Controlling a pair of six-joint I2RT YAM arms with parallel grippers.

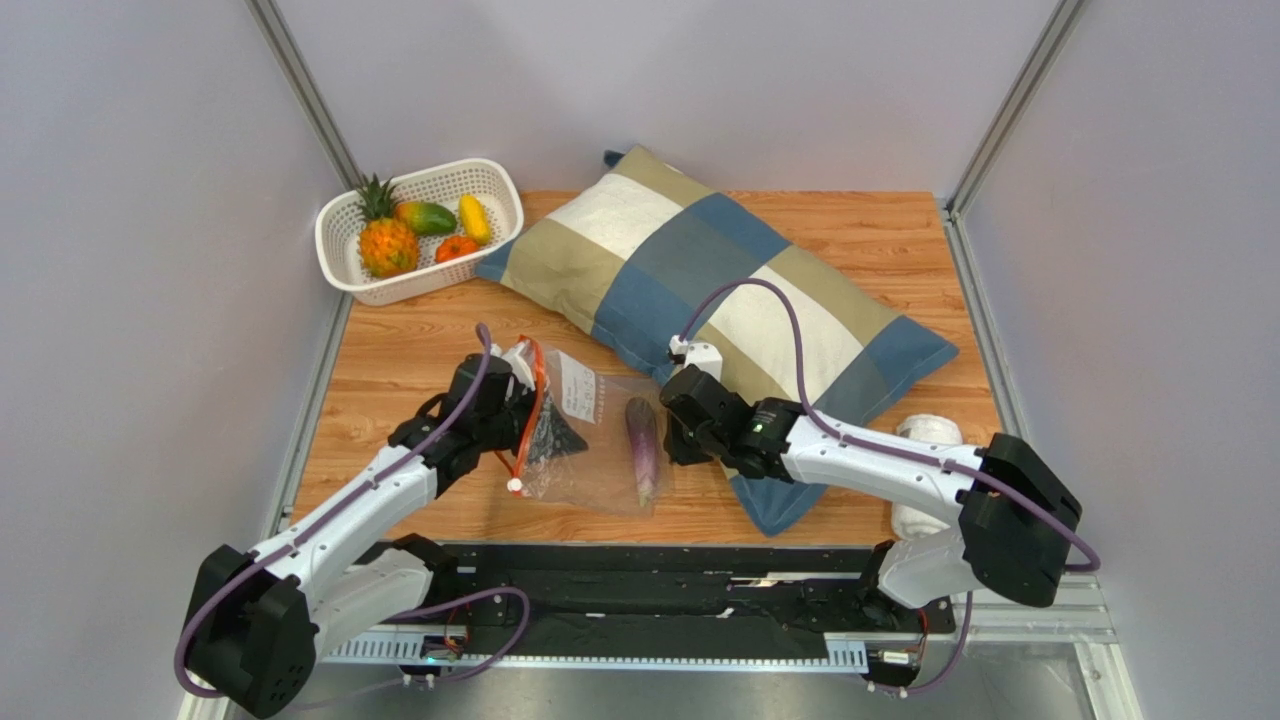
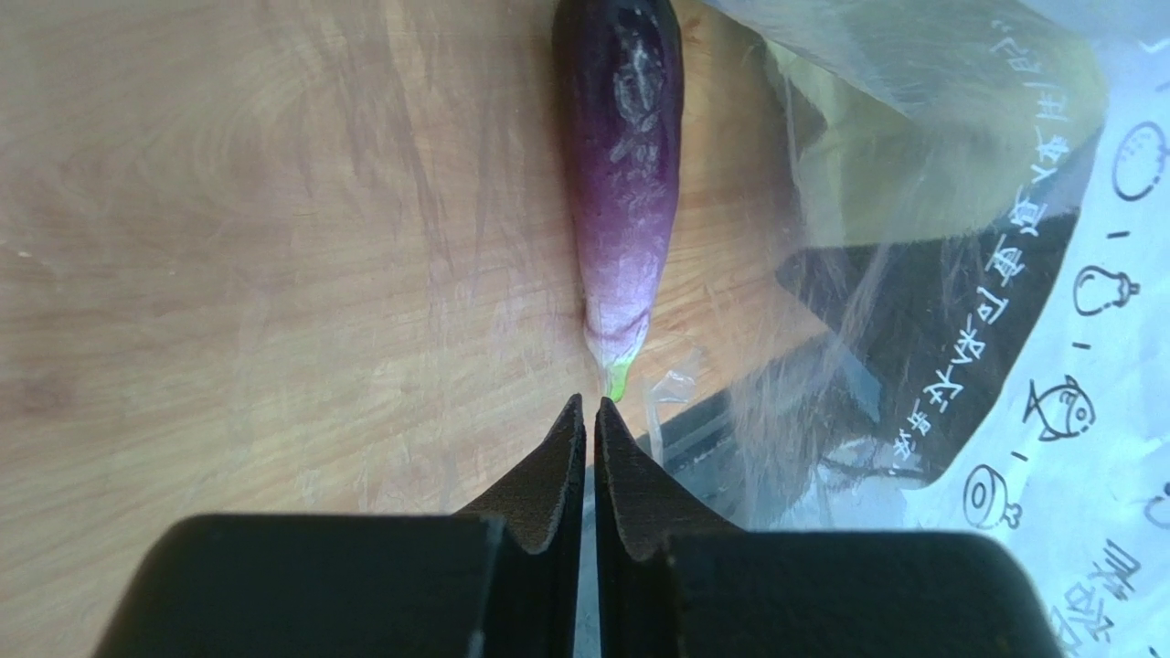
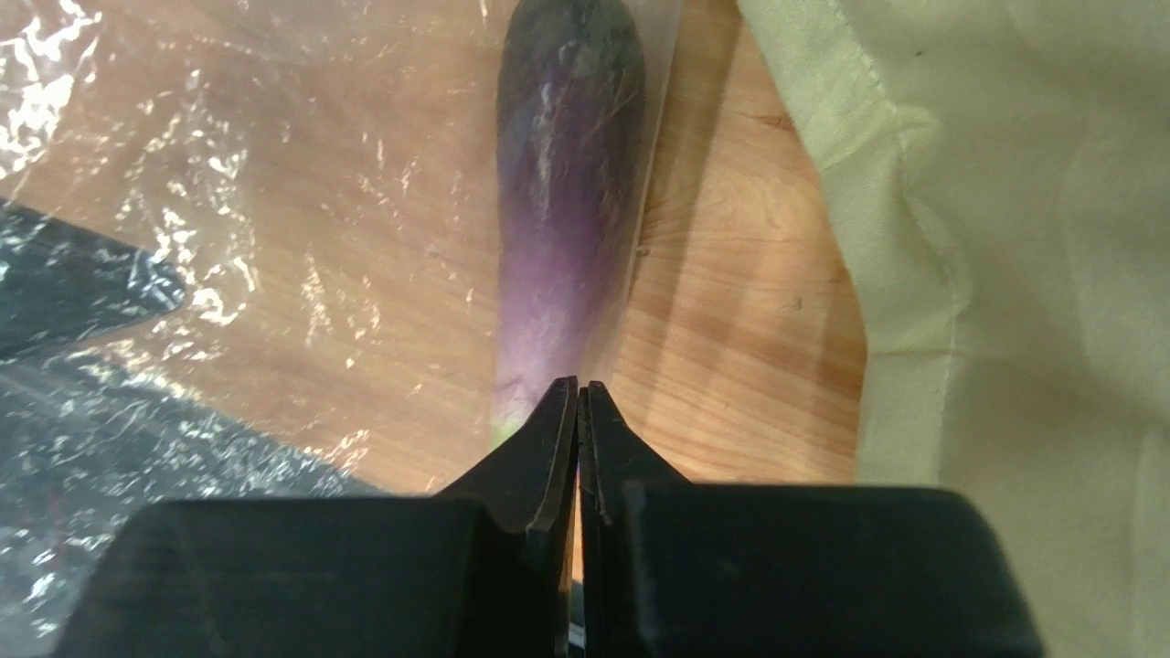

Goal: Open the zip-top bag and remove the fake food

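Pressing its two fingers almost flat together, the left hand [image 2: 591,418] leaves only a hairline slit between them. In its own view the tips point at the green stem end of the eggplant [image 2: 621,165], with clear film of the bag [image 1: 598,450] right at them. Whether any film is caught in the slit cannot be told. From above, this hand sits at the bag's left edge, by the orange-red zip strip [image 1: 529,408], and a small white slider [image 1: 514,485] lies at the strip's lower end. The right hand [image 3: 577,400] is closed too, fingers meeting tip to tip, just short of the eggplant's pale narrow end near the bag's right edge. It grips nothing that can be made out. The bag is held up off the tabletop [image 1: 872,248] at centre frame in the top view, between the two hands, and holds the purple eggplant along its right side. A white basket [image 1: 340,240] in the upper left of the frame holds the pineapple [image 1: 386,240], the mango [image 1: 427,218], the yellow piece [image 1: 473,218] and the round orange-red piece [image 1: 455,249]. A checked pillow [image 1: 721,270] lies across the upper middle, its lower part just beside the right hand.
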